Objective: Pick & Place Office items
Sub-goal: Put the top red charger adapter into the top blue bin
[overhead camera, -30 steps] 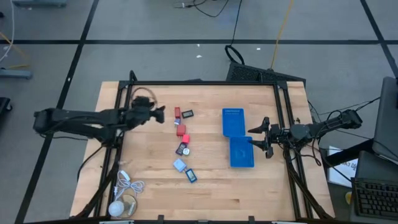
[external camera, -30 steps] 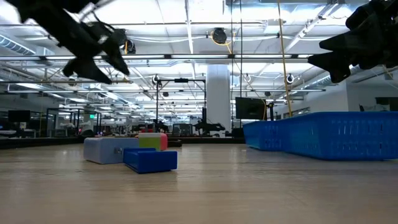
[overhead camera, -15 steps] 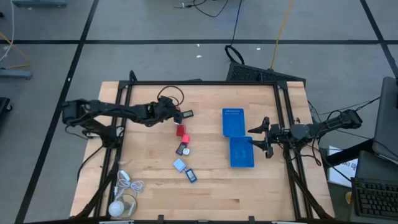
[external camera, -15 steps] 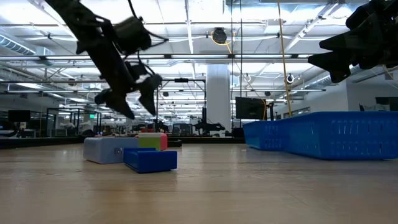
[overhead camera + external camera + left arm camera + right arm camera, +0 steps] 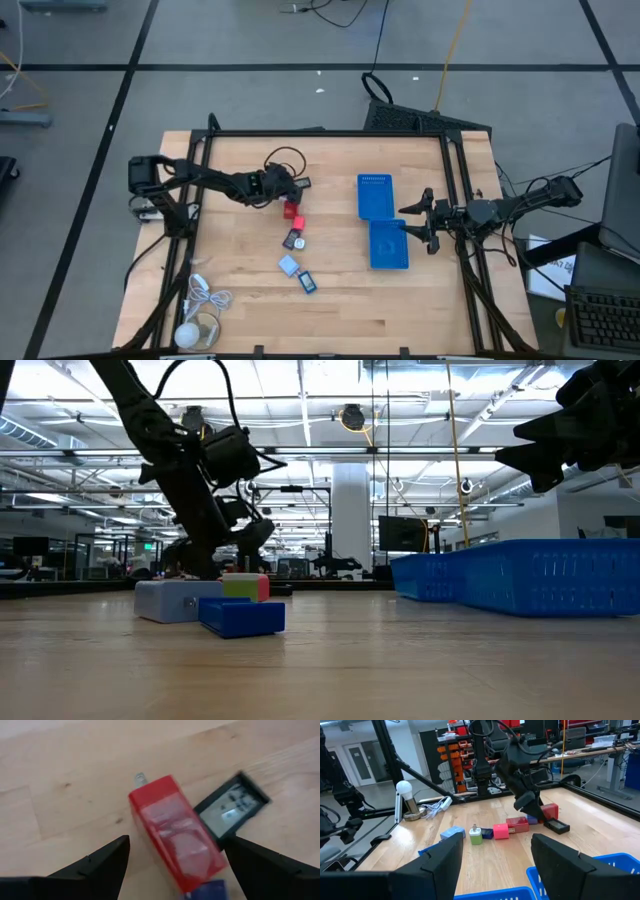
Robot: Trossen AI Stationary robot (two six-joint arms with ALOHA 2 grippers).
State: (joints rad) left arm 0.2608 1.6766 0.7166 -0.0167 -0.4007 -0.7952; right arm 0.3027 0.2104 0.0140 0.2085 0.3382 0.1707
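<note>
The office items lie in a loose row on the wooden table: a red block [image 5: 292, 210], a black piece [image 5: 302, 183], a dark piece [image 5: 293, 239], a pale grey-blue block [image 5: 288, 265] and a blue block [image 5: 307, 283]. My left gripper [image 5: 281, 186] is open and low over the far end of the row. In the left wrist view its fingers stand on either side of another red block [image 5: 170, 827], with the black piece [image 5: 231, 809] beside it. My right gripper [image 5: 408, 222] is open and hovers at the edge of the blue trays [image 5: 375, 197].
Two blue trays [image 5: 388, 245] sit end to end right of the items. A coiled white cable with a round white object [image 5: 196, 325] lies at the near left corner. A black frame [image 5: 300, 133] rims the table. Bare wood shows between the items and the trays.
My left arm has swung from the table's left edge toward the right and come down, until its gripper is low over the red block at the far end of the row. The items and my right arm have kept still.
</note>
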